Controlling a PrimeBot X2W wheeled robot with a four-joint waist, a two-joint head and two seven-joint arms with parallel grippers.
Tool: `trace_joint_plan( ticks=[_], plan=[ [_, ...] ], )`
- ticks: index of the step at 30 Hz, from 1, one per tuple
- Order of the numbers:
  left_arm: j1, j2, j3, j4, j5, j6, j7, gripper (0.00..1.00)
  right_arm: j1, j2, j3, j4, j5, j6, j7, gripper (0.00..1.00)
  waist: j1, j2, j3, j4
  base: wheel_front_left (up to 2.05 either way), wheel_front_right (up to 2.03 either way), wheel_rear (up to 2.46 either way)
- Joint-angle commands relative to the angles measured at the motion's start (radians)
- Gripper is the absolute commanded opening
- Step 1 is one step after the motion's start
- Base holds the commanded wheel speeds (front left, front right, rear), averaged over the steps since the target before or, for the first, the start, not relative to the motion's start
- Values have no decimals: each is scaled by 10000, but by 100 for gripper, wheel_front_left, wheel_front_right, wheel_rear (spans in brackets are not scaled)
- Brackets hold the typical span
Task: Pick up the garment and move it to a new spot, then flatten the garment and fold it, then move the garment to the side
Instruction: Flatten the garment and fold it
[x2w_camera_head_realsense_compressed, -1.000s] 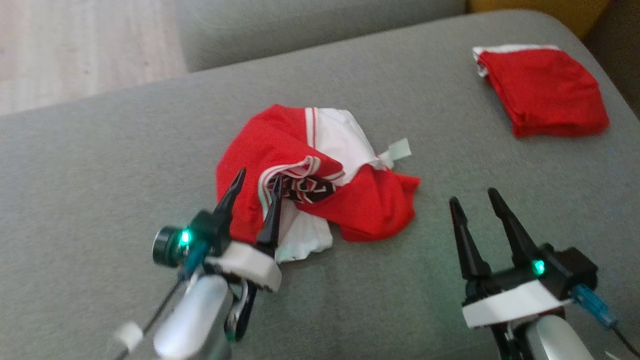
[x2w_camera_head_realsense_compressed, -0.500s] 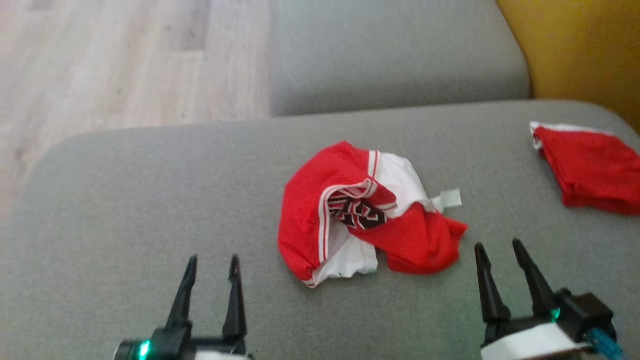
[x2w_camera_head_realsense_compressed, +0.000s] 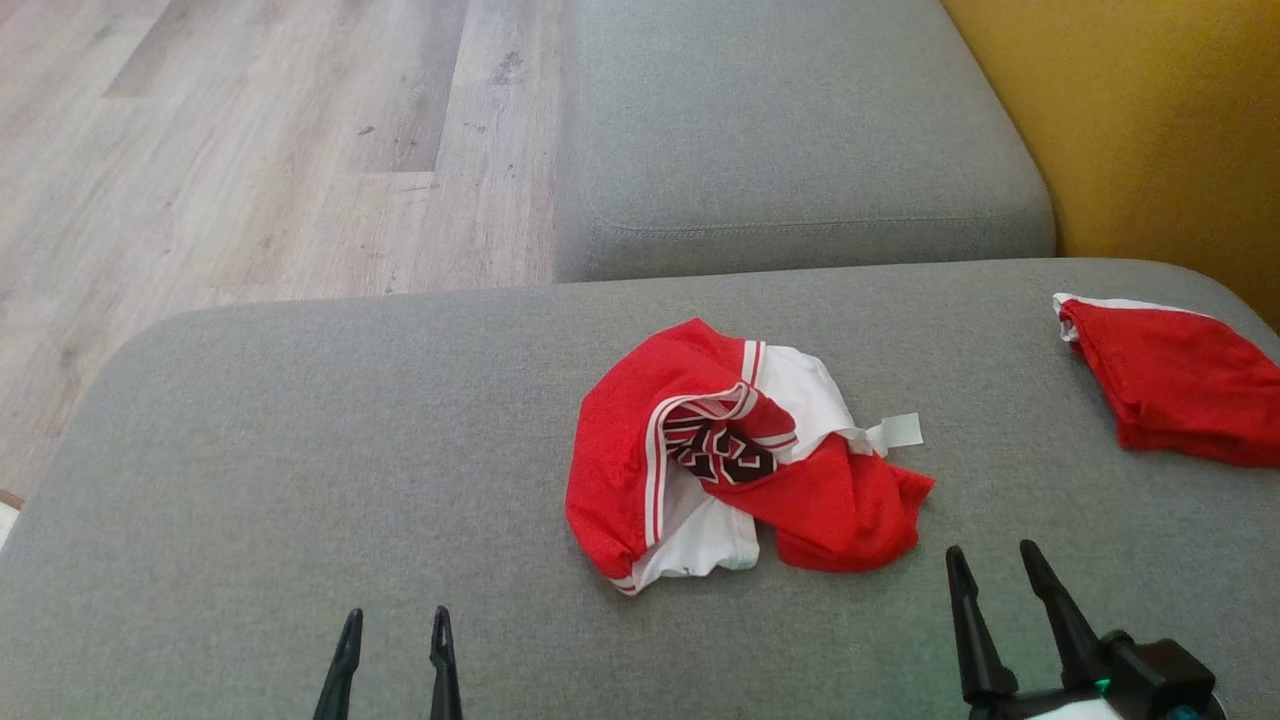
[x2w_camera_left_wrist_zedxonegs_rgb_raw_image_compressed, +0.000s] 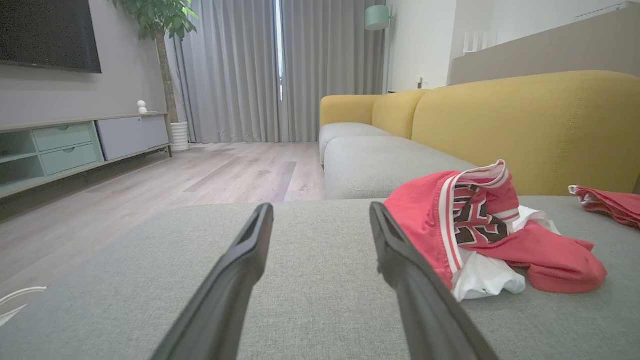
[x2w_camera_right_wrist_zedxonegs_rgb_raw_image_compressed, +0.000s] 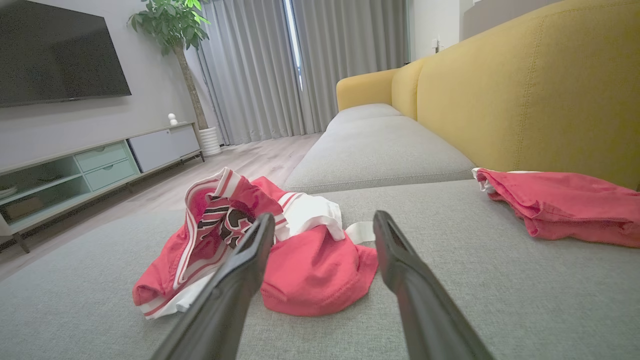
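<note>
Red-and-white garment (x2w_camera_head_realsense_compressed: 740, 455) lies crumpled at the middle of the grey sofa cushion (x2w_camera_head_realsense_compressed: 300, 450). Left hand (x2w_camera_head_realsense_compressed: 396, 615) and right hand (x2w_camera_head_realsense_compressed: 990, 550) hover short of it, fingers apart, empty. Risk: pinching bunched layers would lift a tangle and hamper flattening.

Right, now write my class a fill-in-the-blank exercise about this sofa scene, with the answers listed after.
1. The crumpled red and white garment lies on a cushion coloured ____.
2. The left tool and the right tool hold nothing; both are ____.
3. The folded red garment lies to the robot's ____ of the crumpled one.
4. The sofa back is coloured ____.

Answers: grey; open; right; yellow.
</note>
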Motion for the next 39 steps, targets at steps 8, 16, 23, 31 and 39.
trace_joint_plan(
  ticks=[8,16,23,31,39],
  plan=[
    [-266,-187,361,-286,310,-213,-95,100,-142,-85,339,-399,-105,65,-111,100,1,-1,-33,60,0,0,0],
    [-279,-223,352,-217,340,-255,-95,100,-75,-135,380,-342,-219,65,-111,100,1,-1,-130,96,0,0,0],
    [-234,-247,307,-215,341,-258,-95,100,-116,-157,401,-364,-191,65,-111,100,1,-1,-148,-11,0,0,0],
    [-845,-259,21,135,564,-344,-95,100,-231,-215,471,-462,-154,65,-111,100,1,-1,173,-234,0,0,0],
    [-3711,-222,-1271,1576,1432,-1439,418,100,-549,-345,648,-615,-88,65,-111,100,1,-1,871,-845,0,0,0]
  ],
)
